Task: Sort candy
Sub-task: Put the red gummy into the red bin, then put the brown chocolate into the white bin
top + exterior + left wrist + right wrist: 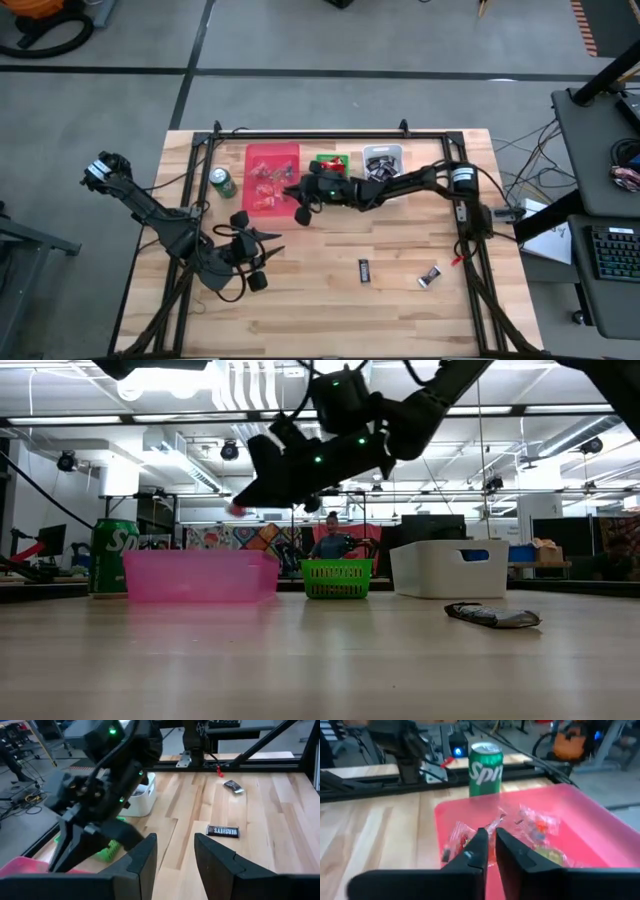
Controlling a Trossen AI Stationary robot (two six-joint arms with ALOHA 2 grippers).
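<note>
My right gripper reaches in from the table's right and hangs over the pink bin. Its fingers are almost together in the right wrist view. A small red candy shows at its tip. Several wrapped candies lie in the pink bin. A dark Hershey's candy and a silver-wrapped candy lie flat on the wood at the near right. My left gripper waits open at the near left, with nothing between its fingers. My right gripper has the small red candy at the free ends of its fingers, which slant down toward the table's left. The candy is lifted clear, above the pink bin. In the right wrist view the fingers hide the place of contact, so which part they have cannot be told.
A green drink can stands left of the pink bin. A green basket and a white bin stand in a row to the bin's right, along the far rail. A person sits far behind the table.
</note>
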